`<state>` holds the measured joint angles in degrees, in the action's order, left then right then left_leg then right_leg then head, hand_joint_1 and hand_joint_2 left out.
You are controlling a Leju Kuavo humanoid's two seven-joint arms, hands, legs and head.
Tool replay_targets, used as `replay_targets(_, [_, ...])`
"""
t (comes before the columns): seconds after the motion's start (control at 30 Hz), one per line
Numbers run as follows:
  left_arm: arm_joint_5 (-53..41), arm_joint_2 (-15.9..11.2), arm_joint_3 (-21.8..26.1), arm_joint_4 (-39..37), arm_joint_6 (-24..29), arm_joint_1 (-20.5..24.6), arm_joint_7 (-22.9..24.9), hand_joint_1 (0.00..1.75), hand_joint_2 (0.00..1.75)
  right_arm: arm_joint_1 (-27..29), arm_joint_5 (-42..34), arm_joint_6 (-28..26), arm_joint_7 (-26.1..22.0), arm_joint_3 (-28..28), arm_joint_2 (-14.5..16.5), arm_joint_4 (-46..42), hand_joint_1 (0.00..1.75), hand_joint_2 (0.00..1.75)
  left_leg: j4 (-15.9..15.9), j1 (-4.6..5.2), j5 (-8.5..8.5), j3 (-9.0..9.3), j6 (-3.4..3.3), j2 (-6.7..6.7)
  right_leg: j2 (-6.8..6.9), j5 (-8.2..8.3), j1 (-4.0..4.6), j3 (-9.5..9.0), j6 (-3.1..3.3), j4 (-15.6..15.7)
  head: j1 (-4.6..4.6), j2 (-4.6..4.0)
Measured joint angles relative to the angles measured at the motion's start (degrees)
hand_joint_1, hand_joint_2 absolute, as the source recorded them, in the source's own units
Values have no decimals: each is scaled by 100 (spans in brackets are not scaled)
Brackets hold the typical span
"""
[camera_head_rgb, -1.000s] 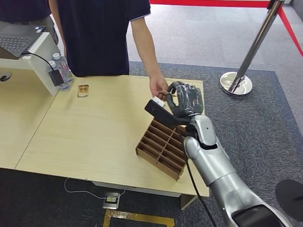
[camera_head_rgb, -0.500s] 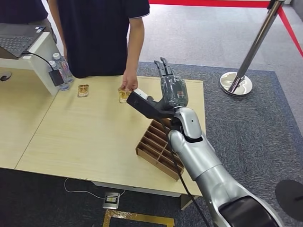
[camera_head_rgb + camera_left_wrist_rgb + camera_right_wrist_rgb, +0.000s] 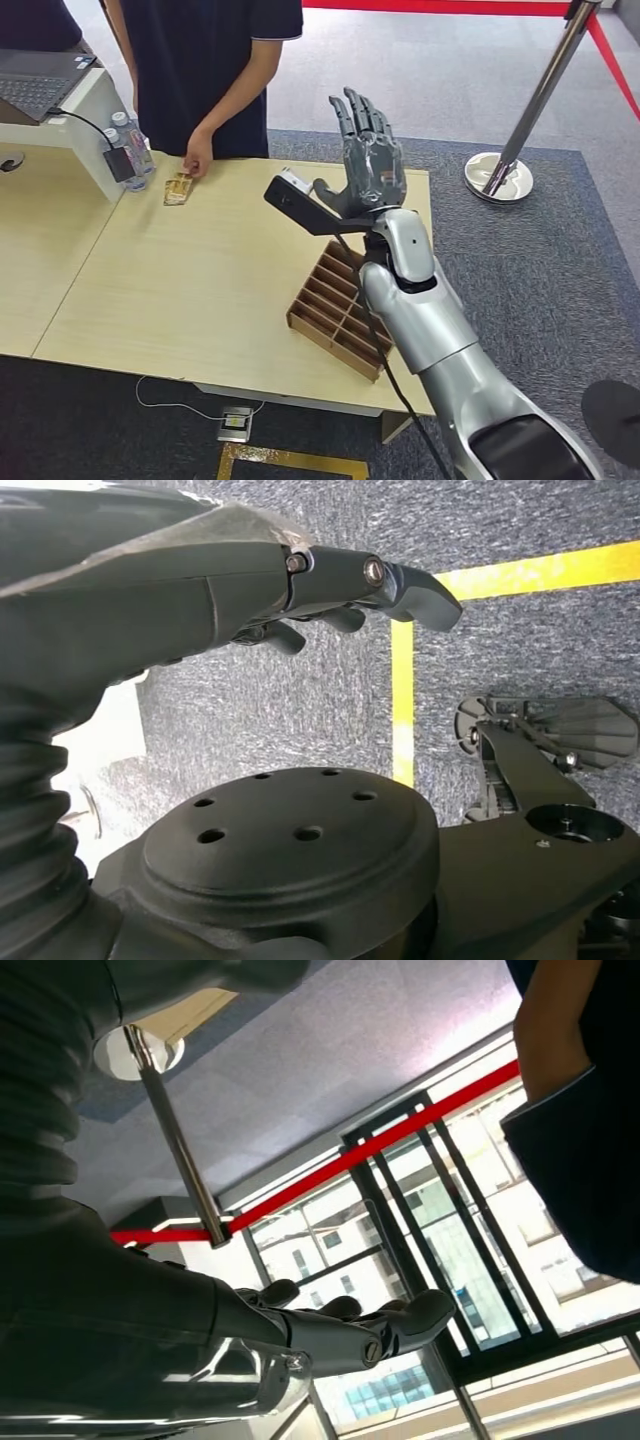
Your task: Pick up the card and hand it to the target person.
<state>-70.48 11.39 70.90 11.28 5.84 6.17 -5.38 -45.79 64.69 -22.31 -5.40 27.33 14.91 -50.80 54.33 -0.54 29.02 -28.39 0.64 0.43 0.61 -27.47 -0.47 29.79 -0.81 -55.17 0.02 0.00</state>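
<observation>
Standing on the table (image 3: 189, 290), the tray (image 3: 341, 313) looks empty; right hand (image 3: 367, 160) raised, fingers spread, holding nothing.

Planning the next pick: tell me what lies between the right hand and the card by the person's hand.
Nothing visible: bare table separates the raised, empty right hand from the card, which the person's hand touches.

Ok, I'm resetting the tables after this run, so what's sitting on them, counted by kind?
Water bottles: 2
Divided wooden tray: 1
Laptop: 1
Card spot: 1 (I cannot tell whether it is a single card or a stack)
Total: 5
</observation>
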Motion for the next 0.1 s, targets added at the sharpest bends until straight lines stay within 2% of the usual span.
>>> replay_targets(0.1, [14,0,6,0,-4,-1,0,0,175,0,103,20,94,-70,-78,-278,0,175,0,1,0,1,0,0,0,0,0,0,0,1,-1,0])
